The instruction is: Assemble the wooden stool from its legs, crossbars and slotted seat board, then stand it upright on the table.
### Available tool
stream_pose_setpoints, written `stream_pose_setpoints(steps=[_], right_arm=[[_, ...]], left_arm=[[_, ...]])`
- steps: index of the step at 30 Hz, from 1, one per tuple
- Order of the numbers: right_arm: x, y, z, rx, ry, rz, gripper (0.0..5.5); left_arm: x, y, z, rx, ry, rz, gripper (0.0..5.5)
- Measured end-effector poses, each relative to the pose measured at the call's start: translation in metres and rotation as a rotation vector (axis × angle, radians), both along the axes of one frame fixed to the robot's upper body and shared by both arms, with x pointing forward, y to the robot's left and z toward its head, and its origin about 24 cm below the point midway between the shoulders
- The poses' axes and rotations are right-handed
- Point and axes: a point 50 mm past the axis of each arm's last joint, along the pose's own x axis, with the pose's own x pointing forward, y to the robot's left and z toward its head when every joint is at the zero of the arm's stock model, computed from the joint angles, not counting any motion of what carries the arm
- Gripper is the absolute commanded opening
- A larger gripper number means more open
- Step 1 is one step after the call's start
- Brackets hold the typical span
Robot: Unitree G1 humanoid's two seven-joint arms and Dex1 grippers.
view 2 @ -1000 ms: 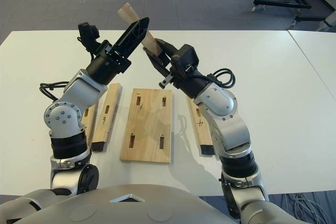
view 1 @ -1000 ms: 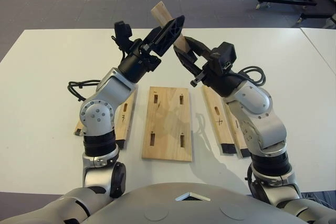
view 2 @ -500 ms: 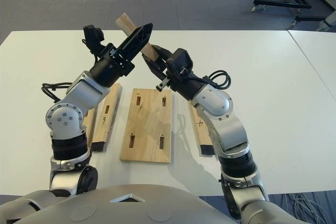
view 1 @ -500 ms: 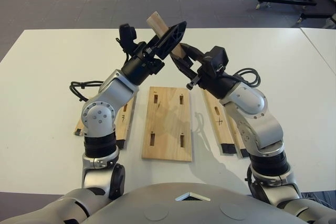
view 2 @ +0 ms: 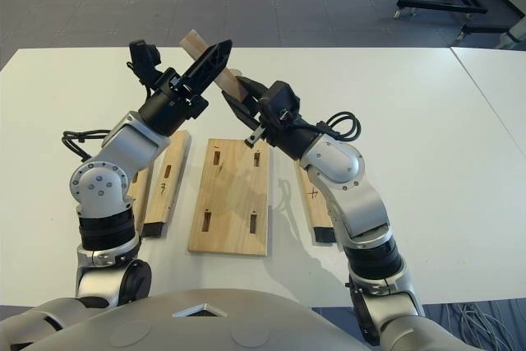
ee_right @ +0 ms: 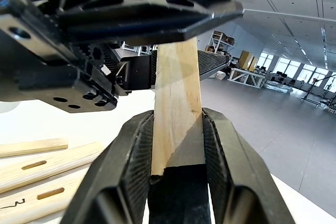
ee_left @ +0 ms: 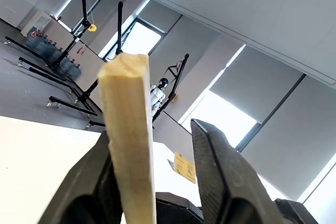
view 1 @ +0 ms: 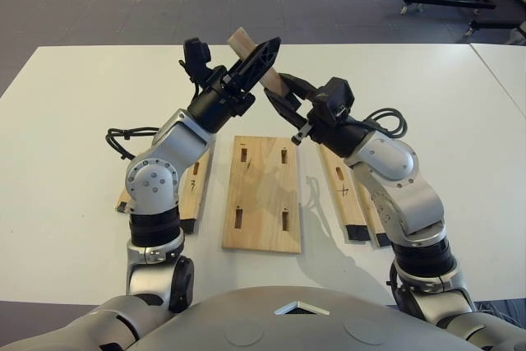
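A light wooden bar (view 1: 243, 41) is held slanted in the air above the far end of the slotted seat board (view 1: 261, 193). My right gripper (view 1: 279, 93) is shut on its lower end; in the right wrist view the fingers (ee_right: 131, 150) press both faces of the bar (ee_right: 177, 93). My left gripper (view 1: 265, 53) is open around the bar's upper part. In the left wrist view the bar (ee_left: 128, 129) rests against one finger, with a gap to the other finger (ee_left: 220, 166).
The seat board lies flat on the white table (view 1: 74, 88). Two slotted legs (view 1: 194, 188) with dark ends lie to its left, and two more legs (view 1: 343, 188) to its right. A black cable (view 1: 123, 136) loops beside the left arm.
The bar and both grippers have come lower and slightly to the left. The left gripper is still about as far from the right one along the bar.
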Motion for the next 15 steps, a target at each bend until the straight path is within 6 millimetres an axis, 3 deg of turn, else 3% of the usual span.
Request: stream_pose_setpoints(steps=[7, 15], right_arm=[[-0.0006, 0.0008, -0.0001, -0.016, -0.020, 0.003, 1.28], [0.0005, -0.0004, -0.0015, -0.039, -0.044, 0.005, 1.28]], left_arm=[[0.0007, 0.0019, -0.0018, -0.003, 0.011, 0.011, 0.41], [0.0004, 0.0023, -0.0043, -0.021, 0.024, 0.029, 0.40]])
